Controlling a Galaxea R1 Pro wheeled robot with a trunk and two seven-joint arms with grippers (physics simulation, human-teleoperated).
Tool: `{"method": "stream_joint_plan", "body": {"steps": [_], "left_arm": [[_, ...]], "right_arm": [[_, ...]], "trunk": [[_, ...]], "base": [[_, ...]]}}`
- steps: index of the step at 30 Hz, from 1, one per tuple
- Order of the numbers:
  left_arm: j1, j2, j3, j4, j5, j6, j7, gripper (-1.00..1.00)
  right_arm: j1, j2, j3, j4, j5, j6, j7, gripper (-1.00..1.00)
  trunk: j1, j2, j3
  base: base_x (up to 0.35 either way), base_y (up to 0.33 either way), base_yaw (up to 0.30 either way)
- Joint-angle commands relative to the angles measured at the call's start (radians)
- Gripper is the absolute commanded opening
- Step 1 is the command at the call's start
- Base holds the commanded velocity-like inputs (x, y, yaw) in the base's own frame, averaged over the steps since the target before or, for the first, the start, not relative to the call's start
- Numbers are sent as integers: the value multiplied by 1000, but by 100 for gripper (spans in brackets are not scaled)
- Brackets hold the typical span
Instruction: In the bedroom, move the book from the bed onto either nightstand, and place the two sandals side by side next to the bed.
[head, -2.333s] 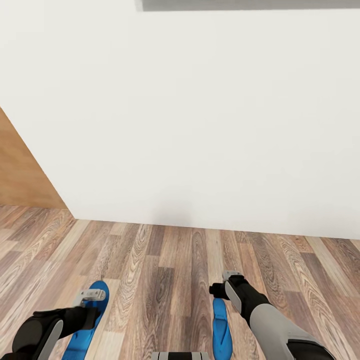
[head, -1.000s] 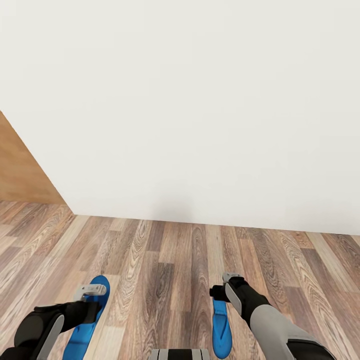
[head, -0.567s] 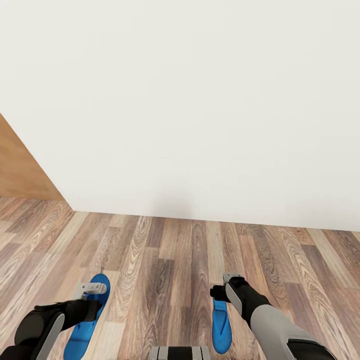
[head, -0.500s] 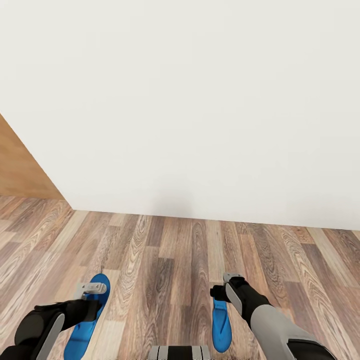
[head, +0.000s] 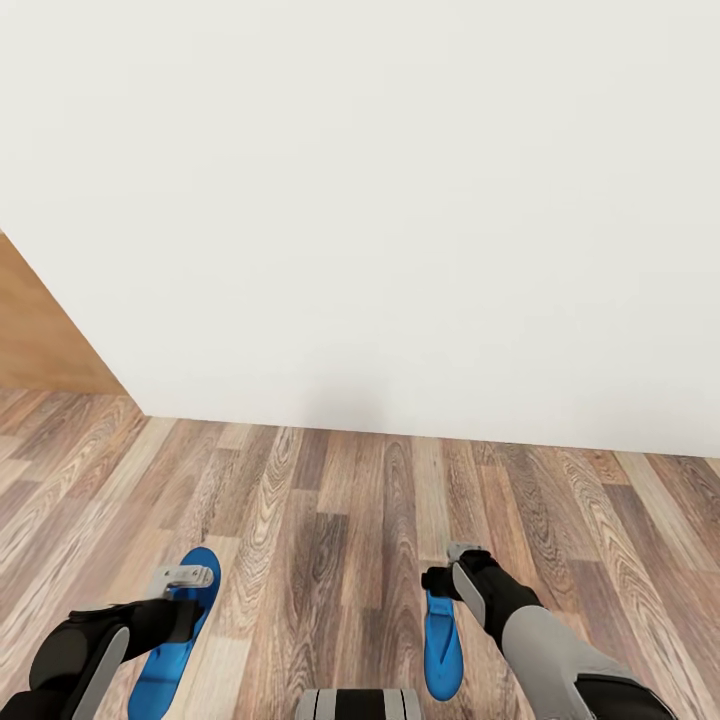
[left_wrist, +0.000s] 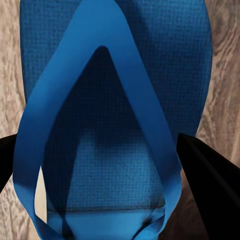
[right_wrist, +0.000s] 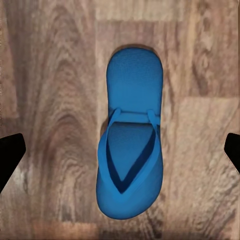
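Of two bright blue sandals, only the right one lies flat on the plank floor. The left sandal (head: 170, 640) is held in my left gripper (head: 184, 577). In the left wrist view that sandal (left_wrist: 115, 100) is very close, and my left gripper (left_wrist: 107, 165) is closed on it with a black fingertip on each side of the strap. The right sandal (head: 441, 645) lies just below my right gripper (head: 462, 551). In the right wrist view this sandal (right_wrist: 132, 155) rests on the wood, further off, and my right gripper (right_wrist: 120, 150) is open wide above it. The book, bed and nightstand are out of view.
A plain white wall (head: 400, 220) stands straight ahead and meets the wood plank floor (head: 330, 520) a short way beyond the sandals. A light brown wooden panel (head: 40, 340) juts in at the left. My base's front edge (head: 360, 703) shows between the arms.
The whole picture has slid upward a little, so the camera moved; a grey strip at the wall's top left the frame. Both arms and both sandals keep their places.
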Motion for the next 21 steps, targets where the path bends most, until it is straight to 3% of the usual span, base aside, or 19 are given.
{"method": "stream_joint_plan", "body": {"steps": [1,9,21], "left_arm": [[-1,0,1,-1,1,4,-4,-100],[-2,-1,2,-1,1,4,-4,-100],[-10,-1,2,-1,1,3,-4,-100]], "right_arm": [[-5,1,-8,-1,2,5,-2,100],[-18,2,-8,-1,2,5,-2,100],[-39,1,-8,-1,2,6,-2,100]], "trunk": [[0,-1,-5],[4,-2,-36],[4,-2,-36]], "base": [[0,0,0],[0,0,0],[0,0,0]]}}
